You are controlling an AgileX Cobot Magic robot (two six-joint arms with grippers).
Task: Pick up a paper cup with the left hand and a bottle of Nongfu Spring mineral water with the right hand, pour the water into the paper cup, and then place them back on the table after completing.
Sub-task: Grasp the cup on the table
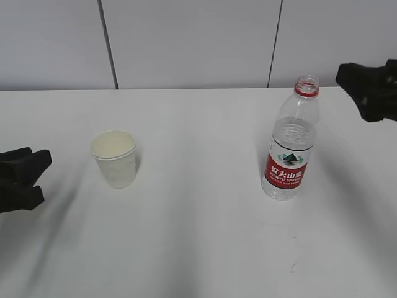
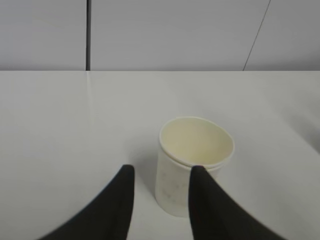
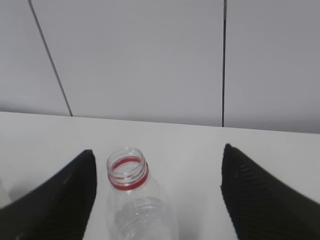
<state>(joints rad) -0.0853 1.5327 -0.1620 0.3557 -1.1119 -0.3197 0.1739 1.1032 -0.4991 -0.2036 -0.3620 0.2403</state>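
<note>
A white paper cup [image 1: 113,158] stands upright on the white table [image 1: 198,242], left of centre; its inside looks empty. The left hand's gripper [image 1: 36,177] is open at the left edge, apart from the cup. In the left wrist view the cup [image 2: 195,150] stands just beyond the open gripper [image 2: 162,169], a little right of the gap. The Nongfu Spring bottle [image 1: 290,146], uncapped with a red label, stands upright at the right and holds water [image 1: 290,138]. The right hand's gripper [image 1: 358,93] is open, to the right of the bottle's neck and apart from it. In the right wrist view the bottle mouth [image 3: 128,169] is near the left finger of the wide-open gripper [image 3: 158,150].
A grey panelled wall [image 1: 186,43] runs along the table's far edge. Nothing else stands on the table in these views.
</note>
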